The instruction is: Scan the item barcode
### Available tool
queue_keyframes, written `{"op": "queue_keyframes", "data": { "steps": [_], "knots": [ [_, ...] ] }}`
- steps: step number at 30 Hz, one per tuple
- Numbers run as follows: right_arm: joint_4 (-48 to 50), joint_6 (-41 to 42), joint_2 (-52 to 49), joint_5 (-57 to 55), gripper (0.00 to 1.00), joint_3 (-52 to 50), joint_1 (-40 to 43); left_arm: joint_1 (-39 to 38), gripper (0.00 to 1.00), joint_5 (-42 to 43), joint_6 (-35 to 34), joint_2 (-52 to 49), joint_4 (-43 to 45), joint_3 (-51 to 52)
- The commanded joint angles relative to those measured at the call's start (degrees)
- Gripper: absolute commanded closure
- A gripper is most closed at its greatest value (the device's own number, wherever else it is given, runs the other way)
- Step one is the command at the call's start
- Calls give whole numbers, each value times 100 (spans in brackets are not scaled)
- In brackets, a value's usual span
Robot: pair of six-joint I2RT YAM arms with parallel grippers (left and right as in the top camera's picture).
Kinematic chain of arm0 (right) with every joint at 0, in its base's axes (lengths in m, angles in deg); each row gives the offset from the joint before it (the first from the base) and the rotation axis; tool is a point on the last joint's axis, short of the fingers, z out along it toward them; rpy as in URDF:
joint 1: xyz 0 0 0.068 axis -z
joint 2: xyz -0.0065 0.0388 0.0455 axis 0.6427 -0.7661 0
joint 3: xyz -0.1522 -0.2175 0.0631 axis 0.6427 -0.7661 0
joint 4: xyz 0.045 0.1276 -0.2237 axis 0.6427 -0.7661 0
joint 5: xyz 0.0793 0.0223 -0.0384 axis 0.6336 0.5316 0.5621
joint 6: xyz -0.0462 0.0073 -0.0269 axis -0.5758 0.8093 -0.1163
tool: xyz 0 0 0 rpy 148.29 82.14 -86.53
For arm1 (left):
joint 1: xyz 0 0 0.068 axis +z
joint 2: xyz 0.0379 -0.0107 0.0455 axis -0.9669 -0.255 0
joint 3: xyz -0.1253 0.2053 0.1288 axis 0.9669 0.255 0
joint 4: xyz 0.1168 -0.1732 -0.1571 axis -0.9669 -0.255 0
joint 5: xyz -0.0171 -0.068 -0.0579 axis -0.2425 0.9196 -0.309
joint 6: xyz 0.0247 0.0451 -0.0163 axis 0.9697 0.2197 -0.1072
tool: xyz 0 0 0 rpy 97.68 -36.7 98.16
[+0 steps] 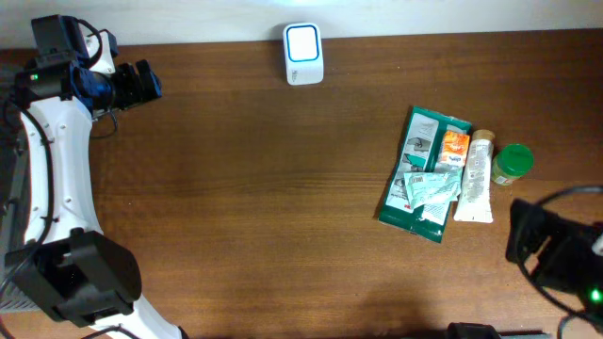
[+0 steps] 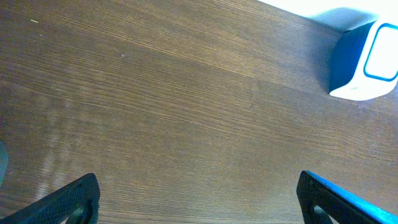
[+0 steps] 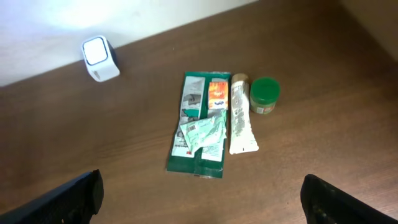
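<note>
The scanner (image 1: 302, 54), a small white box with a blue-rimmed screen, stands at the table's far edge; it also shows in the left wrist view (image 2: 367, 62) and the right wrist view (image 3: 99, 59). The items lie in a cluster at the right: a dark green packet (image 1: 419, 174) (image 3: 199, 124) with a pale green sachet (image 3: 202, 130) and a small orange packet (image 3: 217, 93) on it, a white tube (image 3: 239, 115) and a green-lidded jar (image 3: 264, 95). My left gripper (image 1: 141, 83) (image 2: 199, 202) is open and empty at the far left. My right gripper (image 1: 539, 247) (image 3: 199, 199) is open and empty, nearer than the cluster.
The brown wooden table (image 1: 264, 188) ends at a white wall behind the scanner. The left arm's white body (image 1: 57, 188) runs down the left side. Cables (image 1: 565, 198) trail near the right arm.
</note>
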Motion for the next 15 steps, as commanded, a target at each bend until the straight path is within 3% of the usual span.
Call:
{"op": "queue_keyframes", "data": {
  "steps": [1,11,15],
  "knots": [
    [-42,4,212,9,2,33,33,4,1,22,-33,-44,7,17],
    [-289,-278,483,-278,1,26,37,4,1,22,-33,-44,7,17],
    [90,-367,789,-339,2,-278,94,4,1,22,-33,-44,7,17]
  ]
}}
